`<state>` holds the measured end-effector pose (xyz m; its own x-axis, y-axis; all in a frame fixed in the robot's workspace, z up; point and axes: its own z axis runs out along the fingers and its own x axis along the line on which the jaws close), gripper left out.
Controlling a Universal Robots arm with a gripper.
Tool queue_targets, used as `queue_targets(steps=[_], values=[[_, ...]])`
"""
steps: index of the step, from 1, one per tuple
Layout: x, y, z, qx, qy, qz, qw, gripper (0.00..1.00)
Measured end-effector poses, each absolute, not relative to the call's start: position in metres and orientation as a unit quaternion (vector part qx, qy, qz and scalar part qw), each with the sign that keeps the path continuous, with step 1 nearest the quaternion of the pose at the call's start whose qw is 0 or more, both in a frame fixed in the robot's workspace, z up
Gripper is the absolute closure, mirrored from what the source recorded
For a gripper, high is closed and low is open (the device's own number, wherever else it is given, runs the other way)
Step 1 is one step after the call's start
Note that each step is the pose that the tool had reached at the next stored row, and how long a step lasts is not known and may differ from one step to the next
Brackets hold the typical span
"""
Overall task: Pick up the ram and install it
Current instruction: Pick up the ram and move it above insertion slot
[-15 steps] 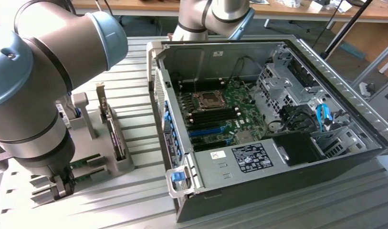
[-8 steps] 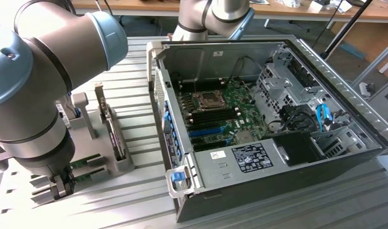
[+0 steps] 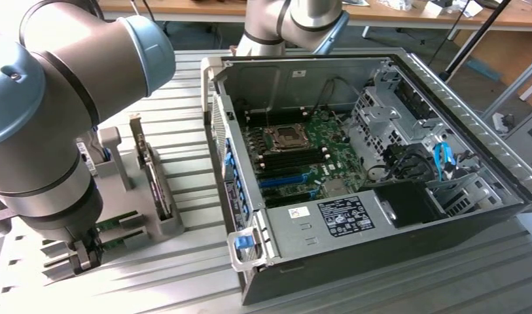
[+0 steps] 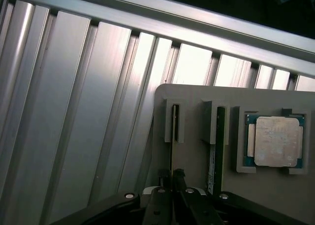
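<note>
– Starting at the exterior view's left: arm down over the grey holder (image 3: 174,226) on the slatted worktop (image 3: 187,131), gripper (image 3: 82,254) low at the holder's near end. Tall card with bracket (image 3: 152,176) stands in the same holder, untouched.

– Where's the ram?

– Wrist view: the ram (image 4: 171,146) stands on edge in its slot in the holder (image 4: 192,102), not lifted. The gripper (image 4: 170,175) straddles it, one finger on each flat face. Fingers look drawn together and clamped on the board, hardly any gap.

– Axis?

– Long axis runs along the slot, straight out ahead of the fingers, so the finger faces lie parallel to the board. Judging by that, it has to come out upward, not sideways.

– Neighbours?

– Second stick (image 4: 212,161) in the next slot, just beside, apart from the fingers. Processor (image 4: 275,141) flat in its pocket beyond that.

– Right side?

– Open computer case (image 3: 440,78) at the exterior view's right, motherboard (image 3: 309,157) exposed, well apart from the gripper. Nothing installed by it yet.
</note>
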<state>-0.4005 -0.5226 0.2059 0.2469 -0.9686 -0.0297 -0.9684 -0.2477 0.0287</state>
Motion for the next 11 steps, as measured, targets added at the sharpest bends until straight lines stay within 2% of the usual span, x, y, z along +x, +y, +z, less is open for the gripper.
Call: queue_targets(steps=[11], values=[[-0.4, -0.523, 0.217, 0.79, -0.613, -0.021, 0.002, 0.87]])
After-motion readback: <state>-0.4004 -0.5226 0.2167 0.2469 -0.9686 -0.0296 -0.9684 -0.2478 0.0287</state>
